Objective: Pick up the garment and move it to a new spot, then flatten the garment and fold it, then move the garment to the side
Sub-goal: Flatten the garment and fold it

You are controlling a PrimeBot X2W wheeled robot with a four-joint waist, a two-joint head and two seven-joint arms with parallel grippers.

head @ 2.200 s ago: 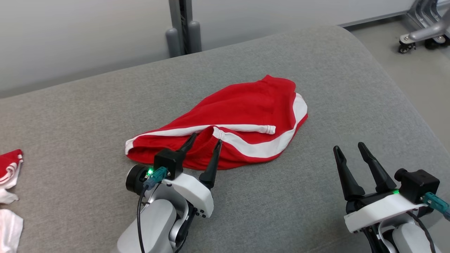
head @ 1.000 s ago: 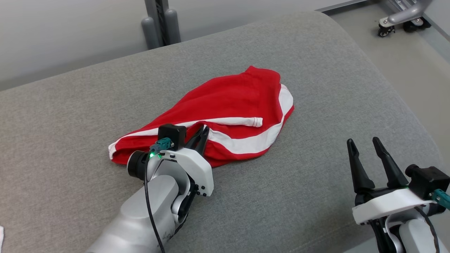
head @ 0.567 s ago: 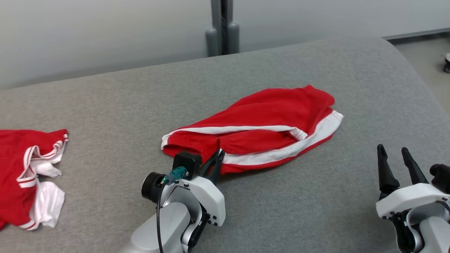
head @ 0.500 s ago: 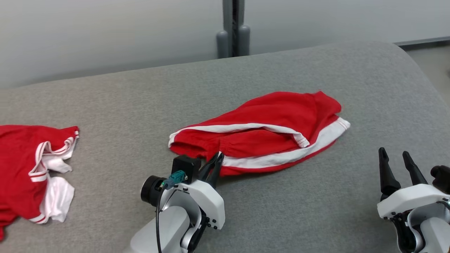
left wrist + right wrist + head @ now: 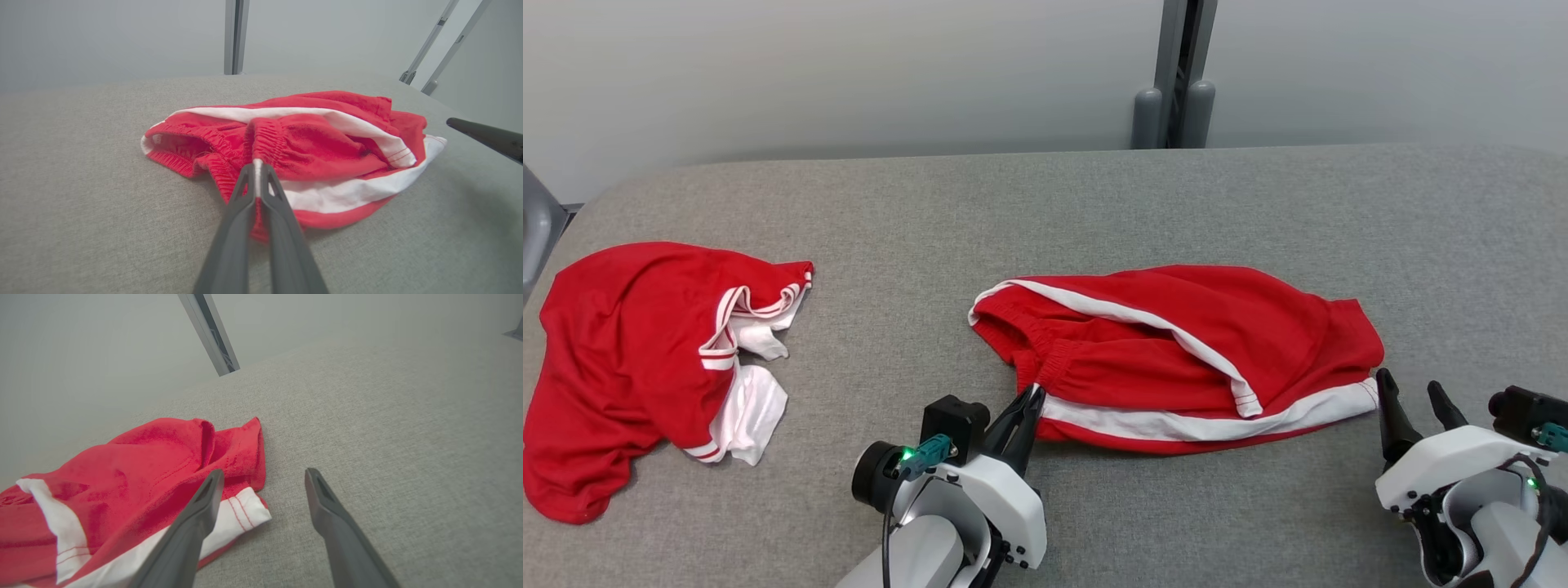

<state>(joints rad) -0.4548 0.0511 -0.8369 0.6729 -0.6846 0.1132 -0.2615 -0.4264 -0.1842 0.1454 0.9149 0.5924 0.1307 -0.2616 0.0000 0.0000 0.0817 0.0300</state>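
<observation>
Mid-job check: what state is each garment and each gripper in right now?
Red shorts with white side stripes: rumpled, lying on the grey padded surface, waistband pinched.
Left gripper: shut on the shorts' waistband.
Right gripper: open, empty, beside the shorts' white hem.
Second red-and-white garment: crumpled, lying at the left, nothing touching it.

The garment [image 5: 1176, 343] lies on the surface [image 5: 1045, 204], right of other clothes [image 5: 621, 343].

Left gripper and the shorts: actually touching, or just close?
Touching. The left wrist view shows the left gripper shut on the near edge of the shorts, with red cloth pinched between its jaws.
</observation>
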